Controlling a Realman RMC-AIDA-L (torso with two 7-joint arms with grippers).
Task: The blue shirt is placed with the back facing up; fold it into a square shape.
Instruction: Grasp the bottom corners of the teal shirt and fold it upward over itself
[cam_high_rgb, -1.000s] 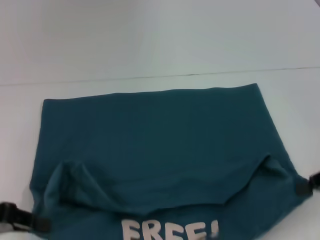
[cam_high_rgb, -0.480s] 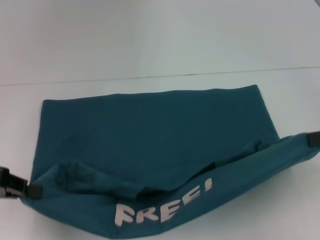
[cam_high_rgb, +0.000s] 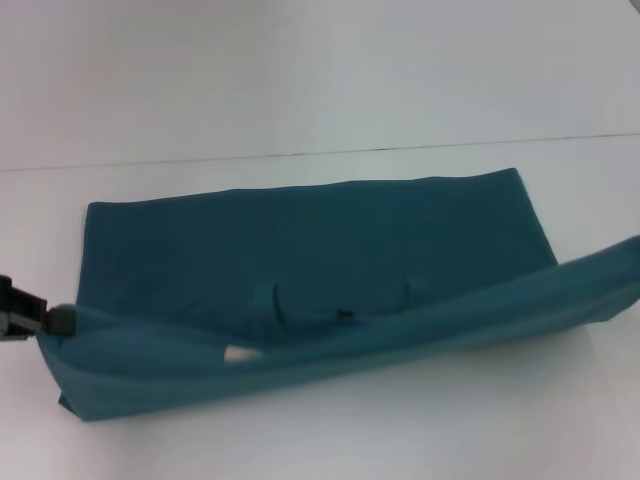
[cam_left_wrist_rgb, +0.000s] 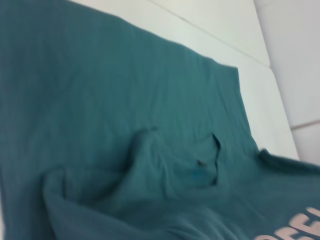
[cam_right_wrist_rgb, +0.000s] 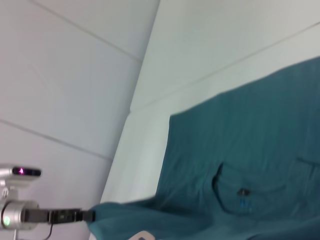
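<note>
step: folding near half forward | blue shirt (cam_high_rgb: 310, 250) on table (cam_high_rgb: 320, 80) | left gripper (cam_high_rgb: 48, 320) clamped on its corner | right gripper unseen | advice: carry both corners level, align edges.

Head view looks down from above; both wrist views, nearer, share the blue shirt (cam_high_rgb: 300, 270).

A lab-like test space: a plain white table (cam_high_rgb: 320, 90) before bare white panelled walls (cam_right_wrist_rgb: 65, 75).
</note>
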